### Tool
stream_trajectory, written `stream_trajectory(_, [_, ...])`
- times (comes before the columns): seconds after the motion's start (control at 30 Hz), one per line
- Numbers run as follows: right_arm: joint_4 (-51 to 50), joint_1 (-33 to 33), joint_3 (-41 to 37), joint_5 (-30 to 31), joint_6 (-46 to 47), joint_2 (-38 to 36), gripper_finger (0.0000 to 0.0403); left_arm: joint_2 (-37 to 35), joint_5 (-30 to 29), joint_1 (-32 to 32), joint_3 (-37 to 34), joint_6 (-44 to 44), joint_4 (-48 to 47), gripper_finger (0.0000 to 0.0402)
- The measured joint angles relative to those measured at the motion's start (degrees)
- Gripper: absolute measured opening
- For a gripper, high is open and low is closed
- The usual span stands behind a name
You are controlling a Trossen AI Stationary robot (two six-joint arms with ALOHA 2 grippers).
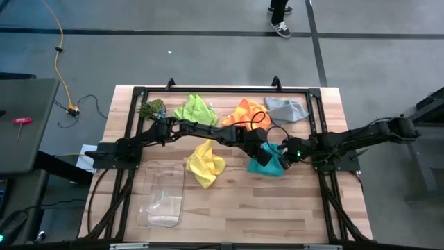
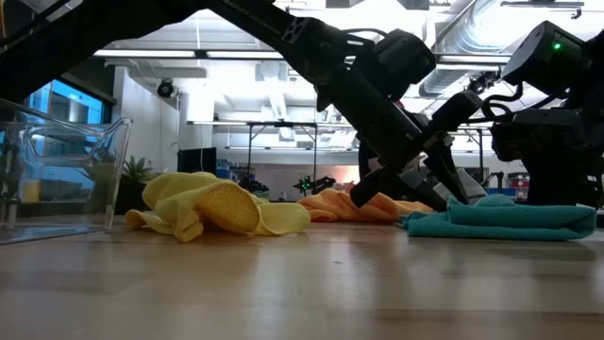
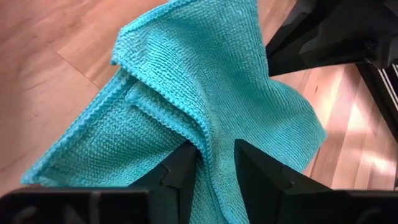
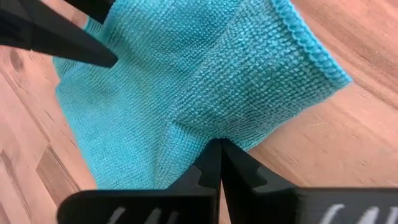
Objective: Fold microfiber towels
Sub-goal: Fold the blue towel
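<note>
Between our two grippers lies the teal towel (image 1: 267, 161), on the tabletop (image 1: 277, 208) toward its right side. Our right gripper (image 4: 219, 144) has its jaws pressed together, pinching a bunched edge of the cloth, apparently to anchor it. Our left gripper (image 3: 216, 155) stands with jaws slightly spread, a fold of teal running between them; we judge it is letting go or regrasping. Farther out wait the yellow towel (image 1: 205, 162), orange towel (image 1: 247, 111), grey towel (image 1: 288, 109) and lime green towel (image 1: 195, 109), all unfolded.
</note>
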Motion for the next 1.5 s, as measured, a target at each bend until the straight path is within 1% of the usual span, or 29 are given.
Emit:
stream_trajectory(0.33, [0.0, 0.0, 0.0, 0.0, -0.1, 0.0, 0.0, -1.1, -0.3, 0.0, 0.0, -1.0, 1.1, 0.0102])
stream_trajectory(0.47, [0.0, 0.0, 0.0, 0.0, -0.1, 0.0, 0.0, -2.1, -1.5, 0.0, 0.0, 0.1, 1.6, 0.0102])
stream_trajectory(0.73, [0.0, 0.0, 0.0, -0.2, -0.1, 0.0, 0.0, -1.5, -1.2, -0.3, 0.0, 0.2, 0.7, 0.0102])
stream_trajectory(0.93, [0.0, 0.0, 0.0, -0.3, 0.0, 0.0, 0.0, -1.4, -4.9, -1.0, 0.0, 1.7, -0.9, 0.0102])
stream_trajectory(1.23, [0.0, 0.0, 0.0, -0.3, 0.0, 0.0, 0.0, -0.7, -6.6, -1.0, 0.0, 1.9, -0.9, 0.0102])
stream_trajectory(1.5, [0.0, 0.0, 0.0, -0.3, -0.1, 0.0, 0.0, 0.4, -5.6, -1.2, 0.0, 1.6, -0.2, 0.0102])
